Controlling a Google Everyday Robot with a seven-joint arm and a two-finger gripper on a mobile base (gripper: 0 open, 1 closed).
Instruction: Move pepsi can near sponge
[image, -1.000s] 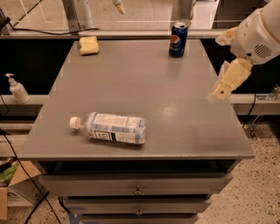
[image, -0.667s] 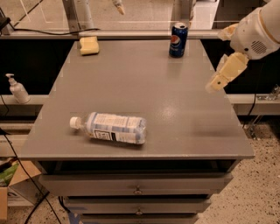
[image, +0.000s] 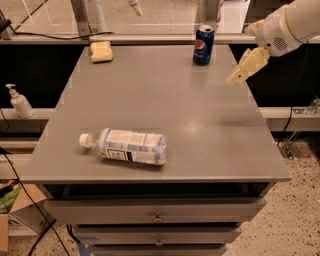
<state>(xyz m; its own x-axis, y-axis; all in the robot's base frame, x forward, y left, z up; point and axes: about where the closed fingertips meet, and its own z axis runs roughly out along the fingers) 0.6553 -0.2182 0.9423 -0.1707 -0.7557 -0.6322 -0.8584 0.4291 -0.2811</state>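
Hovering right of pepsi can (image: 203, 45), not touching: fingers (image: 245, 67), open; sponge (image: 101, 51) far left.

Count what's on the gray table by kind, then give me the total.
Cans: 1, the pepsi can, far edge.
Sponges: 1, the sponge, far left corner.
Bottles: 1, the plastic bottle, lying on its side near the front.
Total: 3.
The end effector hangs over the right edge of the table, apart from the can.

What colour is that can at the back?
The pepsi can is dark blue with a red-white-blue logo (camera view); the end effector hovers beside it.
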